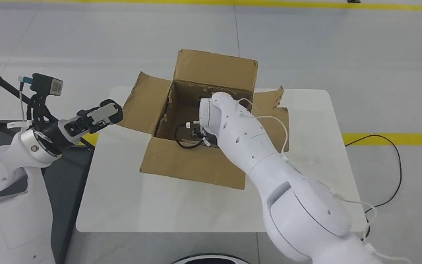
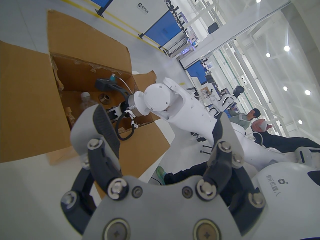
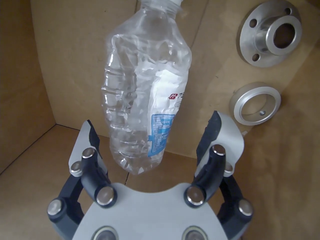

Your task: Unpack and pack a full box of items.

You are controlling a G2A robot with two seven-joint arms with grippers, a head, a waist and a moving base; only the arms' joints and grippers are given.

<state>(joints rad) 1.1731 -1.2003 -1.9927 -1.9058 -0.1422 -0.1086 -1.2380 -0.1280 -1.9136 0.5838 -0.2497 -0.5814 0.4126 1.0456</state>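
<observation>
Two fingers of your right gripper stand wide apart inside the cardboard box, gripping nothing. Between them is the base of a crumpled clear plastic bottle, lying on the box floor with its white cap pointing away. Beyond it and off to one side sit a metal ring, then a metal flange. Your left gripper hovers outside the box by the table edge, jaws also apart.
</observation>
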